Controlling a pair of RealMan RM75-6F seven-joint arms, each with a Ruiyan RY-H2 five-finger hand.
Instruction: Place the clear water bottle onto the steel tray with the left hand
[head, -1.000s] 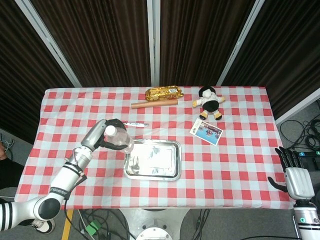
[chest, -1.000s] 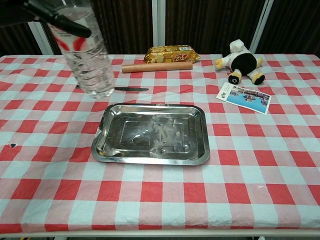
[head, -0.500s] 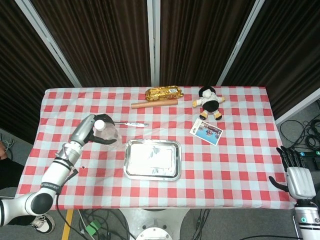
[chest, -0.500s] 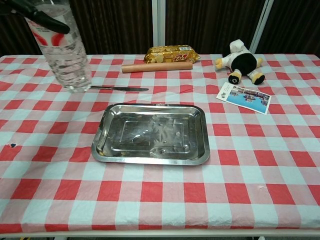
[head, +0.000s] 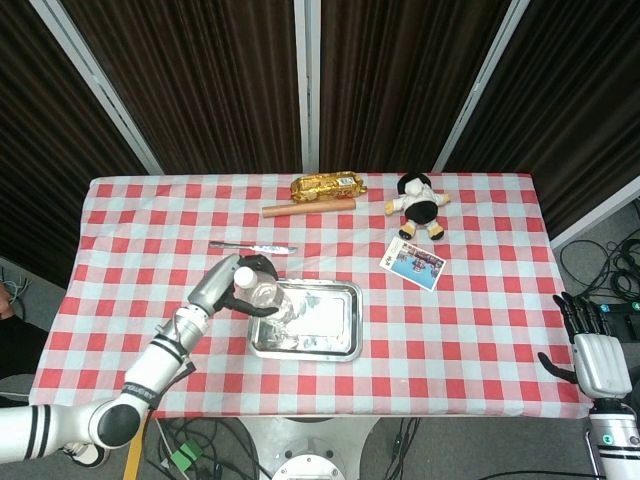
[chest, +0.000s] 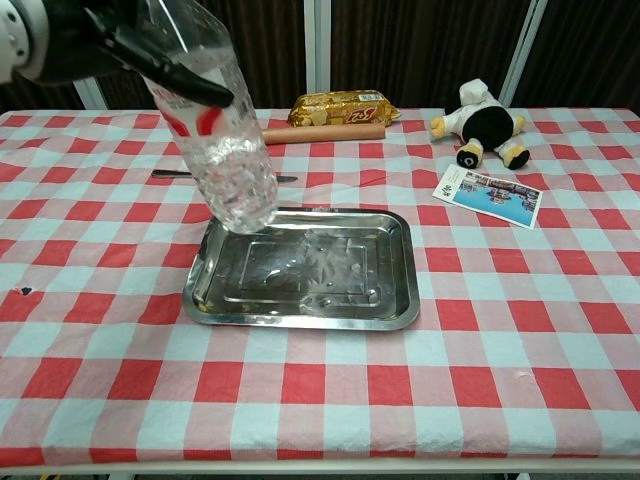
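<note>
My left hand (head: 236, 287) (chest: 95, 40) grips the clear water bottle (head: 262, 297) (chest: 212, 130) near its upper part. The bottle has a white cap and a red and white label. It is tilted, and its base hangs above the left end of the steel tray (head: 330, 345) (chest: 390, 310). In the chest view the base looks close to the tray's back left corner; I cannot tell whether it touches. My right hand (head: 594, 355) hangs off the table's right edge with its fingers apart and nothing in it.
Behind the tray lies a knife (head: 255, 246) (chest: 175, 174). Further back are a wooden rolling pin (head: 308, 208) (chest: 313, 134) and a gold snack pack (head: 328, 185) (chest: 342, 106). A plush toy (head: 420, 203) (chest: 482, 124) and a picture card (head: 413, 264) (chest: 487, 196) sit at the right.
My left hand has carried the bottle right and nearer, from beside the knife to over the tray's left end. The bottle is now more tilted. The right hand has not moved.
</note>
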